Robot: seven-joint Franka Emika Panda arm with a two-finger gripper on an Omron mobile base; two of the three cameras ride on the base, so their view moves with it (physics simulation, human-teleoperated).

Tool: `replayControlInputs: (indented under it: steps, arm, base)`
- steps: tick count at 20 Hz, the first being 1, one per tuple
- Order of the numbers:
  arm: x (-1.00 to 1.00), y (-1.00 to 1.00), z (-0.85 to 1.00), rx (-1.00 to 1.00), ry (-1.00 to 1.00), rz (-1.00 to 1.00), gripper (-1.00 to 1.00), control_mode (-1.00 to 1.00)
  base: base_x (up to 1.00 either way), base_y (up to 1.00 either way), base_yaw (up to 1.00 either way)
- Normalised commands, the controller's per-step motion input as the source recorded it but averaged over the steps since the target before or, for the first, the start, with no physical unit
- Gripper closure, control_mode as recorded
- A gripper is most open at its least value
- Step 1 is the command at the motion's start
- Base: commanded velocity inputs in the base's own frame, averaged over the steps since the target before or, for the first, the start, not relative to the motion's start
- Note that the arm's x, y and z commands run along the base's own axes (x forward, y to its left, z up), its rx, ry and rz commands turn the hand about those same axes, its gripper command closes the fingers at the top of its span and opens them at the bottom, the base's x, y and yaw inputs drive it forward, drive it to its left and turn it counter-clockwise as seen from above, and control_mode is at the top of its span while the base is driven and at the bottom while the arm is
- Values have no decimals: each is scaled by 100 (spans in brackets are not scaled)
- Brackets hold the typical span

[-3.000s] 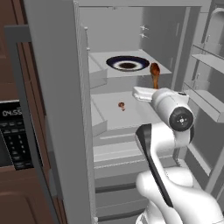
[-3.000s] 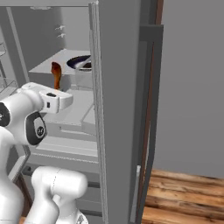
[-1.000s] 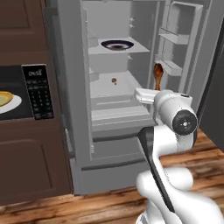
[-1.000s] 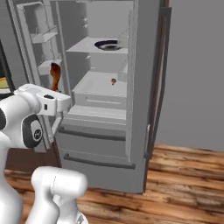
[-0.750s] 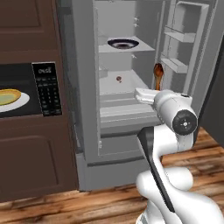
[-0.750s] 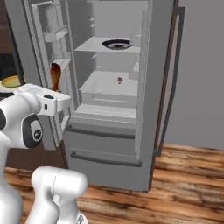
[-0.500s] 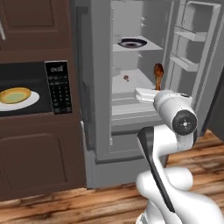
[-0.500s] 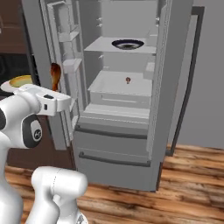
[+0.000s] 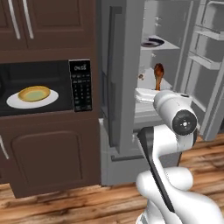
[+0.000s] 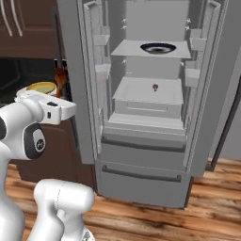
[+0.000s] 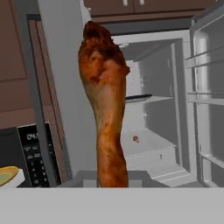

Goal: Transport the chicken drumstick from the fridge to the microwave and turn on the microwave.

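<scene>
A: The chicken drumstick [image 11: 105, 109], a long golden-brown piece of meat with a dark knobbly top, where is it now?

B: Upright in my two-finger pincer [image 9: 154, 90], which is pinched on its narrow lower end. A second ago my base faced the tall grey metallic fridge [image 10: 150, 94] squarely; the whole picture has since swung right, so that is the cameras moving, not the things.

A: What has that brought in?

B: The wide black built-in microwave [image 9: 43, 87] now fills the left of the left base view, open, with a white plate [image 9: 30, 98] carrying a flat yellow round inside and the black keypad [image 9: 81, 85] beside it.

A: And the other views?

B: The right base view looks straight into the fridge: a dark bowl [image 10: 158, 48] on the upper shelf, a tiny reddish item [image 10: 155, 87] below. My hand view shows the drumstick's mottled skin close up.
</scene>
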Motion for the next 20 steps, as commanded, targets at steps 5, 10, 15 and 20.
replayControlInputs:
  steps: [5,10,15,20]
  arm:
    - [0,0,0,0,0,0,100,100]
    - [0,0,0,0,0,0,100,100]
    - [0,0,0,0,0,0,100,100]
    - [0,0,0,0,0,0,100,100]
  base:
    - [-19,56,0]
    - [-3,59,0]
    - [8,49,1]
    - [32,23,8]
